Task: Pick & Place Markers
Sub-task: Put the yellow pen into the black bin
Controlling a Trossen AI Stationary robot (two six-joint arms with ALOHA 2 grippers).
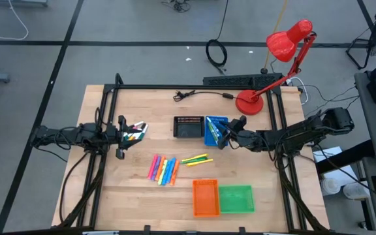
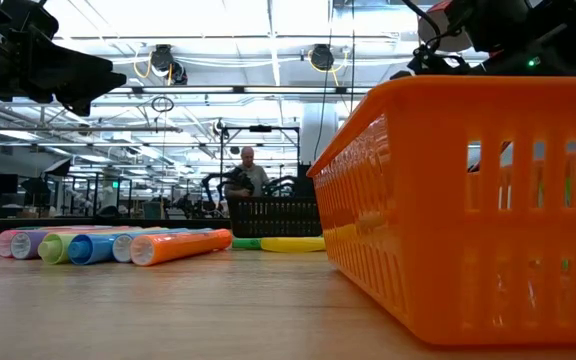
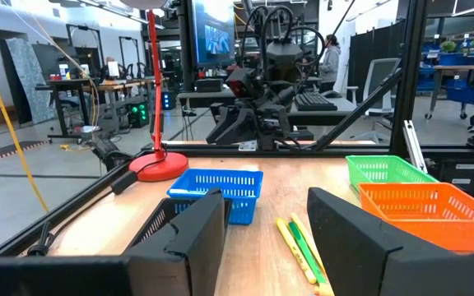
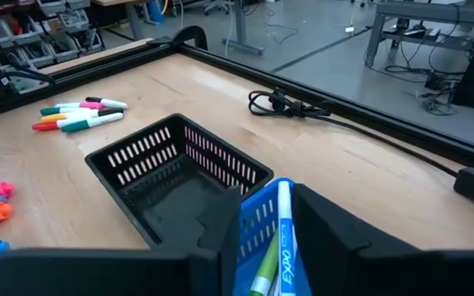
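Overhead, the right pincer (image 1: 225, 138) hangs over the blue tray (image 1: 215, 130) near the tabletop's (image 1: 136, 196) far edge, while the left pincer (image 1: 130, 134) waits by the left edge above thin markers (image 1: 133, 136), jaws parted on nothing. The right wrist view shows a blue-and-white marker (image 4: 283, 238) and a green one (image 4: 262, 275) between its narrowly parted fingers, whether gripped I cannot tell. Fat markers (image 1: 163, 170) lie mid-tabletop — the low view shows them side by side.

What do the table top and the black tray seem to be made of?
Table top: probably wood, pale matte finish; grain lines and plank seams show.
Black tray: likely moulded plastic, slightly glossy; thin slotted walls show.
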